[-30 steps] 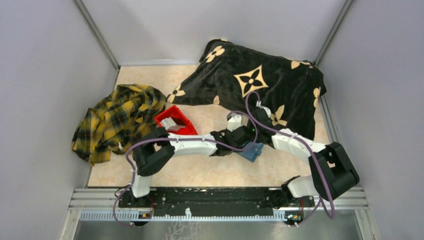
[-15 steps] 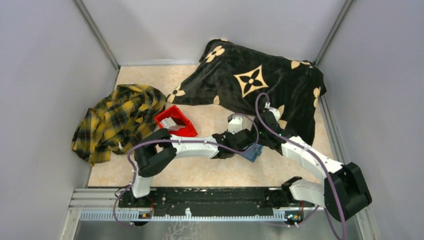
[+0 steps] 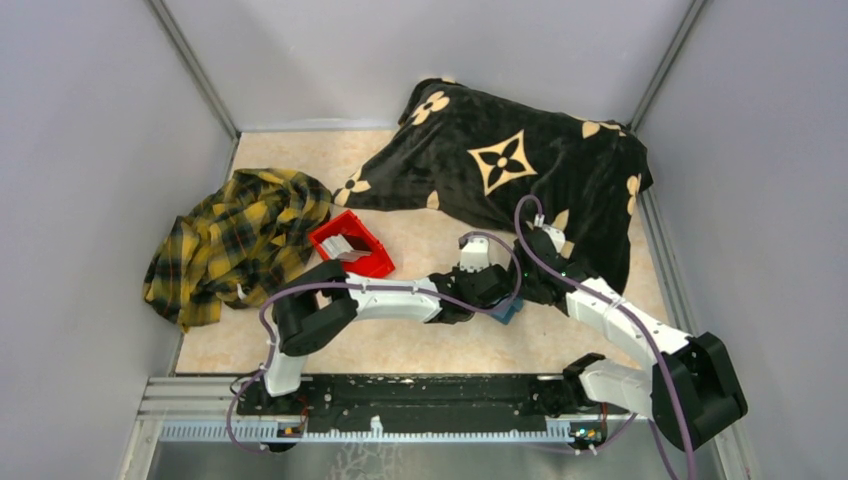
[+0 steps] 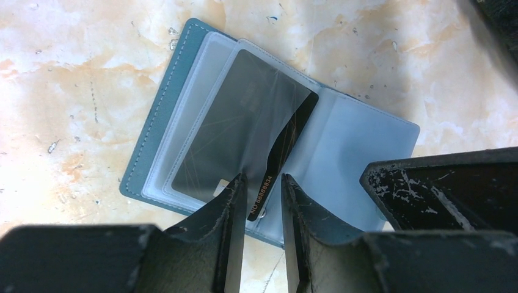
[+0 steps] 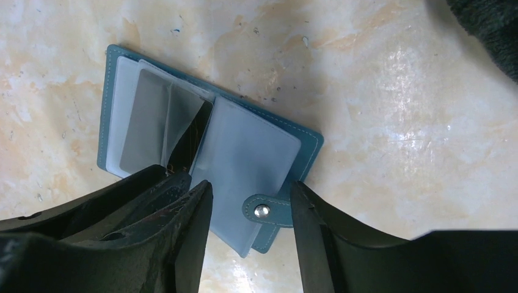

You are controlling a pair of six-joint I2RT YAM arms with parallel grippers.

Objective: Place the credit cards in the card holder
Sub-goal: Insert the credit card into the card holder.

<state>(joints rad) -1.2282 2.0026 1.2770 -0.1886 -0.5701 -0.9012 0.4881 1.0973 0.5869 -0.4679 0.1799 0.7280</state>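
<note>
Left claw (image 4: 264,178) low over the card holder (image 4: 157,122), fingers a narrow slit apart, lower corner of a dark credit card (image 4: 244,122) in the slit. Pinched or only straddled: cannot tell. Right claw (image 5: 251,184) beside it on the right, fingers wide apart and clamped on nothing, snap tab (image 5: 264,211) in the gap with room only on the left.

Holder flat and open on the surface (image 4: 73,73), right of centre, closer to near rail than far wall. Teal outer edge with pale stitching showing along the left side. Clear sleeves fanned across the inside. Dark card partly under the lifted sleeve on the left half, numbered edge exposed. Right-hand sleeve with nothing showing in it.

Room: bare marbled surface on the far and left sides of the holder, and on the near side toward the rail. Tight on the far right, with the hem of the black flower-print blanket (image 3: 520,160) near the right claw. Red bin (image 3: 372,262) well apart to the left, pale cards (image 3: 343,246) inside it. Yellow plaid cloth (image 3: 235,240) bunched against the left wall, touching the bin's far-left corner.
</note>
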